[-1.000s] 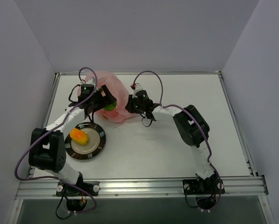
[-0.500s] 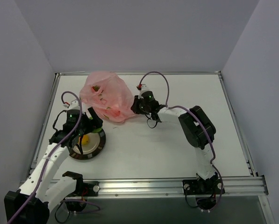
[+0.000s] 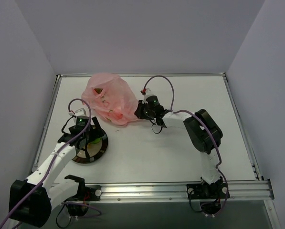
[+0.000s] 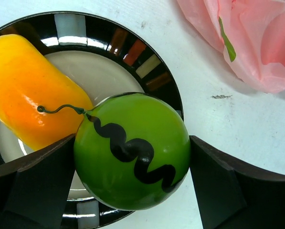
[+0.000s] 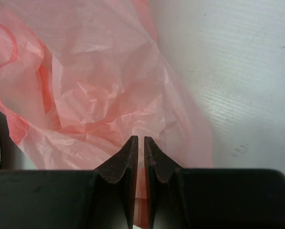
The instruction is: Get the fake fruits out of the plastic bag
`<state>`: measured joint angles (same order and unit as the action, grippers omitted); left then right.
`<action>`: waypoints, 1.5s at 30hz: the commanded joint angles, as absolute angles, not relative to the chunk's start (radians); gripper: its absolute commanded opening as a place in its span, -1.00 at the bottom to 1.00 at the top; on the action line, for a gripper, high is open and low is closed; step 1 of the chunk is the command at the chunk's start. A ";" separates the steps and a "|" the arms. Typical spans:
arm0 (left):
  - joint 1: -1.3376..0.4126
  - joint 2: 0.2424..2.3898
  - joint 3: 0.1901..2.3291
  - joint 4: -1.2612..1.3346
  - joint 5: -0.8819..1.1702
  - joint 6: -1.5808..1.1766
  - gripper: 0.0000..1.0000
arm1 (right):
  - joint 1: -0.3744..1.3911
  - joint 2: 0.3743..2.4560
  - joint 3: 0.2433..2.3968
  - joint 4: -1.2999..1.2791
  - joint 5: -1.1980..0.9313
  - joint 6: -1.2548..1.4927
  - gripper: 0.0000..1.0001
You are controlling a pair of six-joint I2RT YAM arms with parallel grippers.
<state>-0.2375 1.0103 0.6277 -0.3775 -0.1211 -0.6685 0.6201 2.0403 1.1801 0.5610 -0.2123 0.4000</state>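
Observation:
My left gripper point(image 3: 91, 136) is spread wide around the round lime-green fruit point(image 4: 132, 150) with the dark zigzag mark, holding it over the near right part of the dark-rimmed plate point(image 4: 109, 43). The orange-yellow fruit point(image 4: 32, 90) lies on the plate and touches the green one. The pink plastic bag point(image 3: 106, 98) sits behind the plate, bulged up, with small red pieces point(image 3: 98, 90) showing through the film. My right gripper point(image 3: 138, 110) is at the bag's right edge. Its jaws are shut on a fold of the pink film point(image 5: 99, 95).
The plate point(image 3: 102, 147) lies at the front left of the white table. A corner of the bag point(image 4: 257, 43) lies just beyond the plate. Bare table point(image 5: 247, 71) shows to the right of the bag. Grey walls enclose the table's left, back and right.
My left arm has drawn back from the bag to the plate with the green fruit in its jaws. The bag looks much the same. My right gripper has stayed shut on the film.

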 commanded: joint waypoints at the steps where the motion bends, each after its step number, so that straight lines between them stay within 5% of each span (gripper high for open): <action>1: -0.259 1.022 0.663 -0.334 -0.173 -0.681 0.76 | 0.632 1.956 1.131 0.615 -0.219 0.417 -0.86; 5: -0.273 1.025 0.680 -0.328 -0.176 -0.680 0.98 | 0.644 1.915 1.062 0.635 -0.209 0.429 -0.86; 16: -0.305 0.983 0.771 -0.350 -0.206 -0.676 0.95 | 0.693 1.780 0.936 0.626 -0.155 0.428 -0.85; 25: -0.334 1.149 0.939 -0.227 -0.155 -0.693 1.00 | 0.764 1.712 1.051 0.442 -0.121 0.304 0.55; 26: -0.334 1.170 0.955 -0.198 -0.155 -0.693 0.89 | 0.775 1.721 1.063 0.436 -0.121 0.296 0.70; 34: -0.325 1.400 1.123 -0.124 -0.089 -0.726 0.68 | 0.798 1.968 1.284 0.422 -0.205 0.235 0.81; 37: -0.324 1.475 1.178 -0.123 -0.063 -0.736 0.48 | 0.802 2.011 1.304 0.460 -0.235 0.253 0.45; 38: -0.324 1.492 1.195 -0.114 -0.055 -0.741 0.39 | 0.805 2.008 1.292 0.500 -0.239 0.259 -0.11; 40: -0.322 1.538 1.207 -0.098 -0.023 -0.753 0.30 | 0.818 1.982 1.223 0.540 -0.233 0.276 -0.66; 43: -0.324 1.589 1.220 -0.077 -0.020 -0.768 0.05 | 0.825 1.936 1.117 0.618 -0.215 0.317 -1.00; 45: -0.325 1.620 1.219 -0.052 -0.032 -0.781 -0.18 | 0.830 1.915 1.068 0.673 -0.209 0.340 -1.00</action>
<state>-0.3305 1.6043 1.1732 -0.1028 -0.0387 -0.7525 0.8135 2.0003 1.1156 0.5549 -0.2134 0.3000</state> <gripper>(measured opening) 0.443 0.007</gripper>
